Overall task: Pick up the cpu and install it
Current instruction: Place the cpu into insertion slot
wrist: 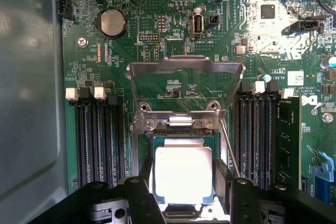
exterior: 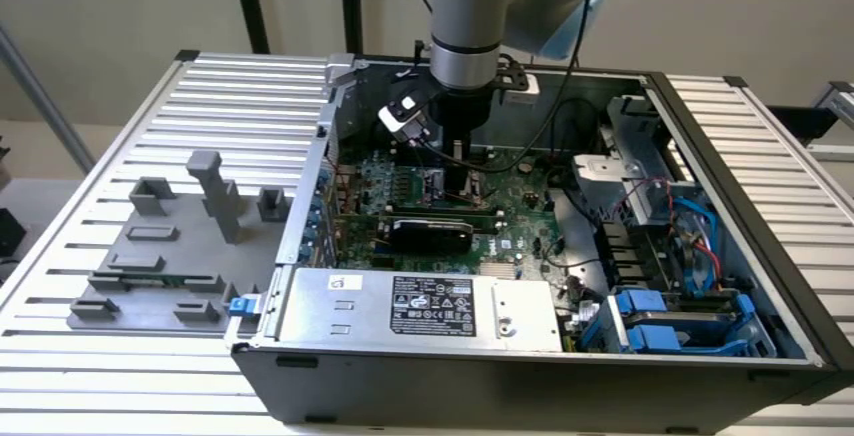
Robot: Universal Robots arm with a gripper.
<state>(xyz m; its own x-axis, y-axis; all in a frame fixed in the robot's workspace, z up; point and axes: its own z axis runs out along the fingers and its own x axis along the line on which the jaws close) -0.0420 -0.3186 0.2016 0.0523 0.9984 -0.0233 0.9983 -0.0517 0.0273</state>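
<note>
One cpu (wrist: 184, 174) lies flat, silvery top upward.

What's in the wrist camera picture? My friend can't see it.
A shiny square chip sits at the socket of a green computer board, right by the black gripper. The socket's metal frame is flipped open, and long dark slots run along both sides.

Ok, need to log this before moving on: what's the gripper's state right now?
Gripper: closed on the cpu, fingers against two opposite sides, at the socket.
</note>
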